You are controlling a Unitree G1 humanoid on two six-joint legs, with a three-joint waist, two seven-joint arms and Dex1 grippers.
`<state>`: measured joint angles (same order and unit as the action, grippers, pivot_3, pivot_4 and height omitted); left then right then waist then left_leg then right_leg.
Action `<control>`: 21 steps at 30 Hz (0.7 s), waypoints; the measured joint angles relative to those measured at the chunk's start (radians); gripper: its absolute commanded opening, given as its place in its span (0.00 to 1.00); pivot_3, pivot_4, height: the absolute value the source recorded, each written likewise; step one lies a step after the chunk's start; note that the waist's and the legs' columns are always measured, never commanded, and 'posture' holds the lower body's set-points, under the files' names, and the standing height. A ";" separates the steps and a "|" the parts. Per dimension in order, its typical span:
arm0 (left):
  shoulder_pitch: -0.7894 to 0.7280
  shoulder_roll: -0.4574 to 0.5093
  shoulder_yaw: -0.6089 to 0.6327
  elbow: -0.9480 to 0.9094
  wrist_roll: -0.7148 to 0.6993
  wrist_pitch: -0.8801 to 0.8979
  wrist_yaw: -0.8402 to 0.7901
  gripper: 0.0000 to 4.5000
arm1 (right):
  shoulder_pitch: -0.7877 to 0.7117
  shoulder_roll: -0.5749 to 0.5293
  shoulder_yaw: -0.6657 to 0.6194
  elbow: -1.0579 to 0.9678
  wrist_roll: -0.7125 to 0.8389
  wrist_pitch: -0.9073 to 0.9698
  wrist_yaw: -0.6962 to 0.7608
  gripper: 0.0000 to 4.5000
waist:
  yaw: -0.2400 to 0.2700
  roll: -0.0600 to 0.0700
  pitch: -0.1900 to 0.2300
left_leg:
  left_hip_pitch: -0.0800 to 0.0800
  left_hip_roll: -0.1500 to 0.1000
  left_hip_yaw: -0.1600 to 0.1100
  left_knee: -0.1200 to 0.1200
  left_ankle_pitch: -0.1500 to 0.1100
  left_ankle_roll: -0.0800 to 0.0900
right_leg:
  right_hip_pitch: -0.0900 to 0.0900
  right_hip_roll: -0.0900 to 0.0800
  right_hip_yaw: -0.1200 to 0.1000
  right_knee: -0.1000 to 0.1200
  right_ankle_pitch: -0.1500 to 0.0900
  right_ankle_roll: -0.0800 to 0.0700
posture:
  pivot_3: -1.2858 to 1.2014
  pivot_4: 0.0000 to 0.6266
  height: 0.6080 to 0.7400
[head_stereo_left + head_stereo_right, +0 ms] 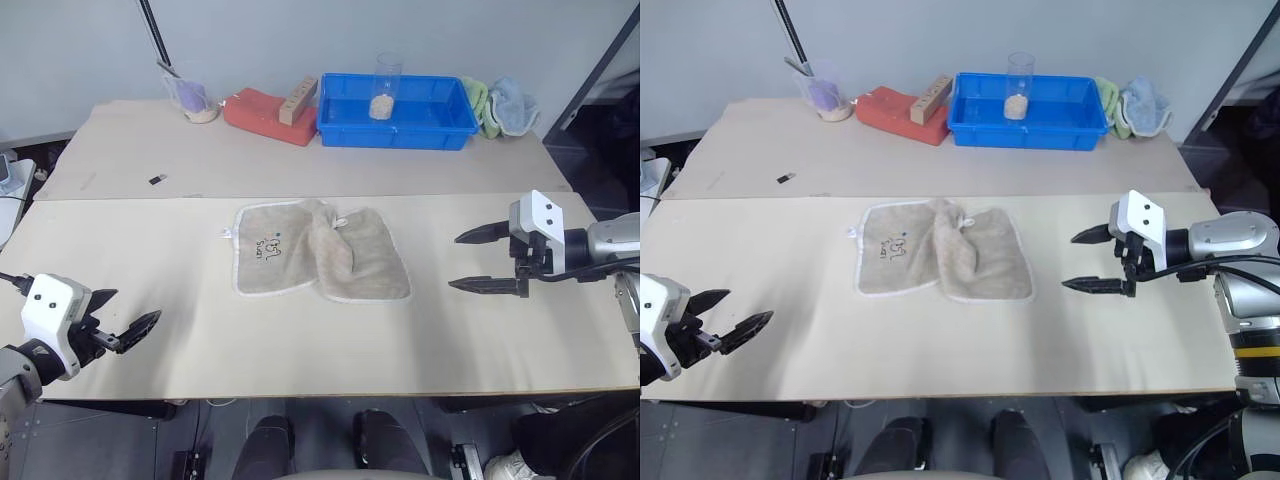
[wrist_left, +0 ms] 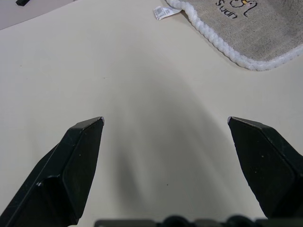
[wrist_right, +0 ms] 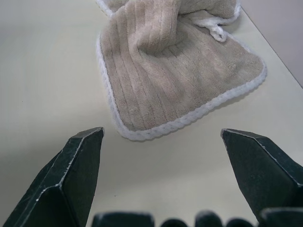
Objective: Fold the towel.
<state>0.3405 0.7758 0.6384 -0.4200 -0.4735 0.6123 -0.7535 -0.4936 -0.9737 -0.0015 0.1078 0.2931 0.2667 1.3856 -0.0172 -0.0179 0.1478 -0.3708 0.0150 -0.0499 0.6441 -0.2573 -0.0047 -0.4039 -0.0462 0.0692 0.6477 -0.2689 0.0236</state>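
The towel [image 1: 320,250] lay bunched on the table [image 1: 200,330] between both sets of spread, empty fingers, its long axis running toward each, with the right gripper [image 1: 487,260] nearer than the left gripper [image 1: 125,325].

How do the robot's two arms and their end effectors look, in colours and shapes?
Each arm ends in a white, boxy wrist housing with small dark dots. From it rise two black, wedge-shaped fingers tapering to points: the left end effector and the right end effector. The right forearm is a silver-grey cylinder with black cables beside it. The left forearm is grey too.
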 measured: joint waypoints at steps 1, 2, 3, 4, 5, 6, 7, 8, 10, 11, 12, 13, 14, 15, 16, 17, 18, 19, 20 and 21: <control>0.000 0.000 0.000 0.000 0.000 0.000 0.000 1.00 | 0.000 0.000 0.000 0.000 0.000 0.000 0.000 0.98 | 0.000 0.000 0.000 | 0.000 0.000 0.000 0.000 0.000 0.000 | 0.000 0.000 0.000 0.000 0.000 0.000 | 0.52 0.24 1.00; 0.004 0.000 0.002 -0.001 0.001 -0.002 0.000 1.00 | -0.003 0.002 0.002 0.003 -0.002 -0.004 0.002 0.98 | 0.000 0.000 0.000 | 0.000 0.000 0.000 0.000 0.000 0.000 | 0.000 0.000 0.000 0.000 0.000 0.000 | 0.52 0.24 1.00; 0.012 0.000 0.005 -0.002 0.002 -0.003 0.001 1.00 | -0.009 0.007 0.007 0.010 -0.006 -0.012 0.005 0.98 | -0.001 0.000 0.000 | 0.000 0.000 0.000 0.000 0.000 0.000 | 0.000 0.000 0.000 0.000 0.000 0.000 | 0.52 0.24 1.00; 0.016 0.000 0.008 -0.003 0.004 -0.004 0.001 1.00 | -0.013 0.009 0.013 0.019 -0.008 -0.020 0.008 0.98 | -0.002 0.000 0.000 | 0.000 0.000 0.000 0.000 0.000 0.000 | 0.000 0.000 0.000 0.000 0.000 0.000 | 0.52 0.24 1.00; 0.020 0.000 0.010 -0.004 0.006 -0.004 0.004 1.00 | -0.015 0.012 0.018 0.029 -0.013 -0.027 0.009 0.98 | -0.002 0.000 0.000 | 0.000 0.000 0.000 0.000 0.000 0.000 | 0.000 0.000 0.000 0.000 0.000 0.000 | 0.52 0.24 1.00; 0.022 -0.001 0.012 -0.004 0.006 -0.004 0.007 1.00 | -0.019 0.016 0.023 0.038 -0.015 -0.033 0.010 0.98 | -0.002 0.000 0.000 | 0.000 0.000 0.000 0.000 0.000 0.000 | 0.000 0.000 0.000 0.000 0.000 0.000 | 0.52 0.24 1.00; 0.023 -0.002 0.015 -0.004 0.006 -0.005 0.009 1.00 | -0.022 0.020 0.027 0.046 -0.017 -0.042 0.010 0.98 | -0.002 0.000 0.000 | 0.000 0.000 0.000 0.000 0.000 0.000 | 0.000 0.000 0.000 0.000 0.000 0.000 | 0.52 0.24 1.00; 0.024 -0.003 0.016 -0.005 0.006 -0.007 0.009 1.00 | -0.024 0.023 0.029 0.050 -0.017 -0.047 0.011 0.98 | -0.001 0.000 0.000 | 0.000 0.000 0.000 0.000 0.000 0.000 | 0.000 0.000 0.000 0.000 0.000 0.000 | 0.52 0.24 1.00; 0.033 -0.003 0.017 -0.005 0.006 -0.023 0.007 1.00 | -0.033 0.026 0.031 0.059 -0.018 -0.054 0.012 0.98 | -0.001 0.000 0.000 | 0.000 0.000 0.000 0.000 0.000 0.000 | 0.000 0.000 0.000 0.000 0.000 0.000 | 0.52 0.24 1.00; 0.036 -0.003 0.018 -0.007 0.007 -0.030 0.006 1.00 | -0.036 0.026 0.031 0.060 -0.019 -0.057 0.012 0.98 | -0.001 0.000 0.000 | 0.000 0.000 0.000 0.000 0.000 0.000 | 0.000 0.000 0.000 0.000 0.000 0.000 | 0.52 0.24 1.00; 0.040 -0.004 0.020 -0.011 0.007 -0.040 0.003 1.00 | -0.040 0.026 0.032 0.061 -0.021 -0.059 0.015 0.98 | -0.001 0.000 0.000 | 0.000 0.000 0.000 0.000 0.000 0.000 | 0.000 0.000 0.000 0.000 0.000 0.000 | 0.52 0.24 1.00; 0.043 -0.004 0.021 -0.016 0.007 -0.045 0.000 1.00 | -0.043 0.026 0.032 0.061 -0.023 -0.060 0.017 0.98 | -0.001 0.000 0.000 | 0.000 0.000 0.000 0.000 0.000 0.000 | 0.000 0.000 0.000 0.000 0.000 0.000 | 0.52 0.24 1.00; 0.046 -0.006 0.025 -0.021 0.002 -0.048 -0.005 1.00 | -0.046 0.026 0.033 0.062 -0.023 -0.060 0.020 0.98 | -0.001 0.000 0.000 | 0.000 0.000 0.000 0.000 0.000 0.000 | 0.000 0.000 0.000 0.000 0.000 0.000 | 0.52 0.24 1.00; 0.046 -0.012 0.030 -0.022 -0.001 -0.053 -0.007 1.00 | -0.046 0.027 0.033 0.062 -0.023 -0.059 0.025 0.98 | -0.001 0.000 0.000 | 0.000 0.000 0.000 0.000 0.000 0.000 | 0.000 0.000 0.000 0.000 0.000 0.000 | 0.52 0.24 1.00; 0.045 -0.021 0.035 -0.021 0.001 -0.073 -0.005 1.00 | -0.046 0.027 0.035 0.064 -0.023 -0.055 0.031 0.98 | -0.001 0.000 0.000 | 0.000 0.000 0.000 0.000 0.000 0.000 | 0.000 0.000 0.000 0.000 0.000 0.000 | 0.52 0.24 1.00; 0.045 -0.022 0.036 -0.021 0.002 -0.081 -0.004 1.00 | -0.046 0.027 0.036 0.065 -0.022 -0.050 0.033 0.98 | -0.001 0.000 0.000 | 0.000 0.000 0.000 0.000 0.000 0.000 | 0.000 0.000 0.000 0.000 0.000 0.000 | 0.52 0.24 1.00; 0.045 -0.022 0.037 -0.020 0.002 -0.090 -0.006 1.00 | -0.046 0.026 0.037 0.065 -0.019 -0.037 0.041 0.98 | -0.001 0.000 0.000 | 0.000 0.000 0.000 0.000 0.000 0.000 | 0.000 0.000 0.000 0.000 0.000 0.000 | 0.52 0.24 1.00; 0.046 -0.022 0.039 -0.019 0.002 -0.098 -0.012 1.00 | -0.046 0.026 0.038 0.065 -0.015 -0.026 0.051 0.98 | -0.001 0.000 0.000 | 0.000 0.000 0.000 0.000 0.000 0.000 | 0.000 0.000 0.000 0.000 0.000 0.000 | 0.52 0.24 1.00; 0.047 -0.022 0.039 -0.018 0.003 -0.107 -0.015 1.00 | -0.046 0.026 0.039 0.065 -0.014 -0.020 0.054 0.98 | 0.000 0.000 0.000 | 0.000 0.000 0.000 0.000 0.000 0.000 | 0.000 0.000 0.000 0.000 0.000 0.000 | 0.52 0.24 1.00; 0.052 -0.020 0.038 -0.017 0.007 -0.118 -0.026 1.00 | -0.046 0.027 0.041 0.064 -0.016 -0.019 0.052 0.98 | 0.000 0.000 0.000 | 0.000 0.000 0.000 0.000 0.000 0.000 | 0.000 0.000 0.000 0.000 0.000 0.000 | 0.52 0.24 1.00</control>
<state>0.3925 0.7556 0.6765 -0.4366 -0.4661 0.4940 -0.7792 -0.5399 -0.9471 0.0392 0.1722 0.2776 0.2473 1.4375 -0.0177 -0.0179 0.1478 -0.3707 0.0150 -0.0497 0.6441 -0.2573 -0.0047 -0.4039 -0.0464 0.0693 0.6477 -0.2689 0.0236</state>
